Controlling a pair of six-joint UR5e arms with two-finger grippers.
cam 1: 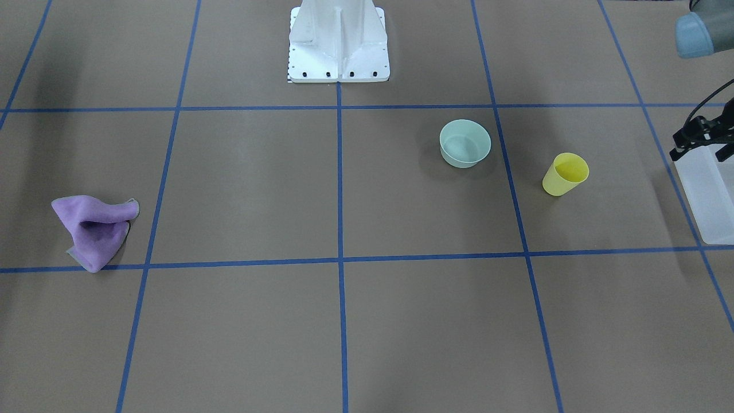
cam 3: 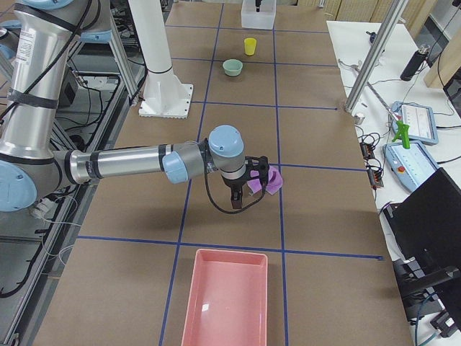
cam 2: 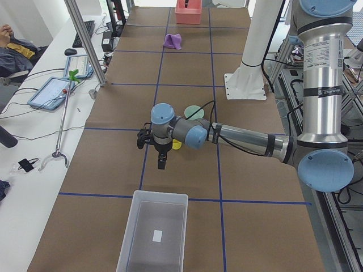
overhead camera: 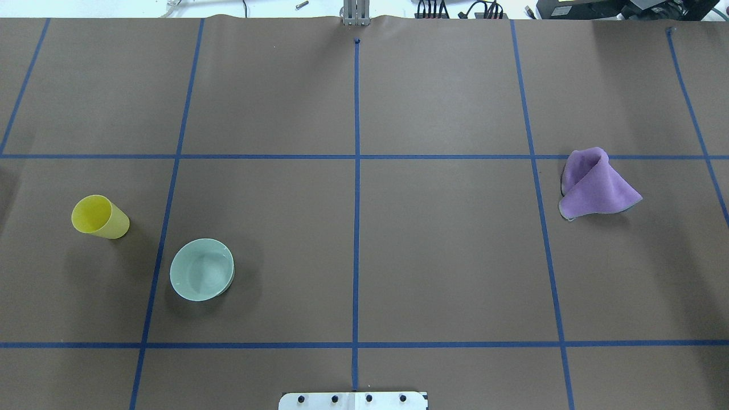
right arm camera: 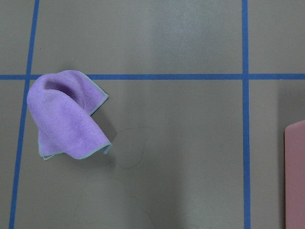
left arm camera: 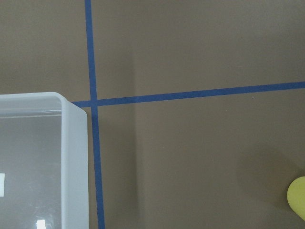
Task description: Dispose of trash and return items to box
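The yellow cup (cam 1: 566, 174) stands upright on the brown table, and its edge shows in the left wrist view (left arm camera: 298, 198). The mint-green bowl (cam 1: 465, 143) stands upright beside it, nearer the robot; both also show in the overhead view, cup (overhead camera: 100, 216) and bowl (overhead camera: 202, 269). The translucent box (cam 2: 153, 232) sits at the table's left end, with its corner in the left wrist view (left arm camera: 71, 157). My left gripper (cam 2: 160, 161) hovers between the cup and the box. My right gripper (cam 3: 236, 202) hovers beside the purple cloth (cam 3: 270, 180). Both grippers are open.
The purple cloth (overhead camera: 595, 185) lies crumpled on the table's right side (right arm camera: 66, 114). A pink tray (cam 3: 225, 299) sits at the right end. The white pedestal (cam 1: 338, 40) stands at the table's robot-side edge. Operators' desks with tablets line the far side (cam 2: 57, 90).
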